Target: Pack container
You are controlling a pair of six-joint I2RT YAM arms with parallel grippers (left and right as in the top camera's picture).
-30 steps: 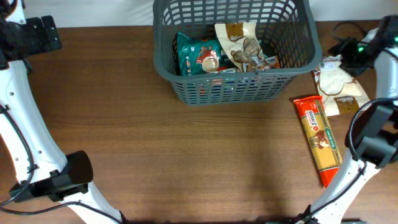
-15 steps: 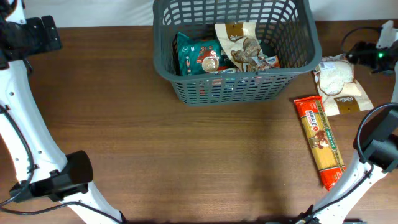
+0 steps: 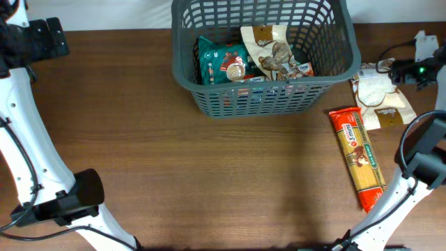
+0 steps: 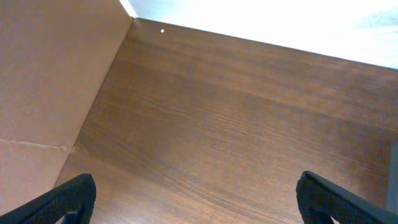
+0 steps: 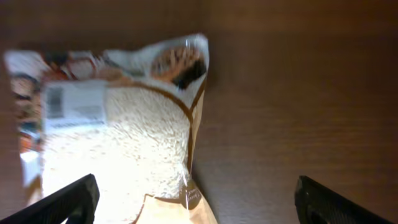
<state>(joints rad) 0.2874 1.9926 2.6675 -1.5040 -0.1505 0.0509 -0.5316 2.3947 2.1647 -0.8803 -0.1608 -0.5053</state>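
Note:
The container (image 3: 265, 89), a dark grey slotted basket, stands at the back middle of the table. Inside it lie a teal packet (image 3: 221, 64) and a brown-and-white packet (image 3: 273, 52). My right gripper (image 3: 401, 70) hovers at the far right, open, over the right edge of a white rice bag (image 3: 380, 94). In the right wrist view the rice bag (image 5: 118, 143) lies under the left side of the open right gripper (image 5: 198, 199), with nothing held. My left gripper (image 4: 198, 196) stands open over bare wood at the far left (image 3: 49, 36).
A long red-and-orange pasta packet (image 3: 359, 155) lies on the table in front of the rice bag, angled toward the front right. A brown board (image 4: 43, 81) stands along the table's left edge. A black cable loops beside the right arm.
My right gripper has shifted right, away from the basket to the rice bag's right side, and its jaws have spread wider. The left arm and the packets have not moved.

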